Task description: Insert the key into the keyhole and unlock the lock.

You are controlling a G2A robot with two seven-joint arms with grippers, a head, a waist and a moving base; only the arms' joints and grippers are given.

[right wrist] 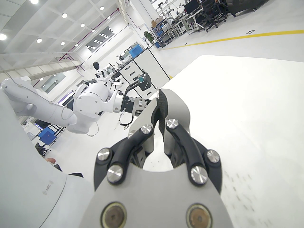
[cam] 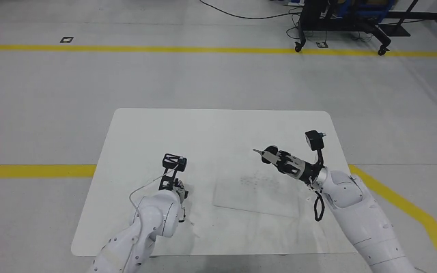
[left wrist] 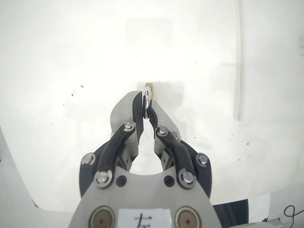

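The left pincer (left wrist: 147,102) is clamped on the chrome shackle of a small brass padlock (left wrist: 149,90), whose brass body juts out past the fingertips. It holds the lock over the near left part of the white rectangular counter (cam: 205,133). The right pincer (right wrist: 159,96) is closed on a small silvery metal key (cam: 257,151), its tip pointing towards the left arm, well apart from the padlock. Between the two arms a thin clear sheet (cam: 235,198) lies flat on the counter.
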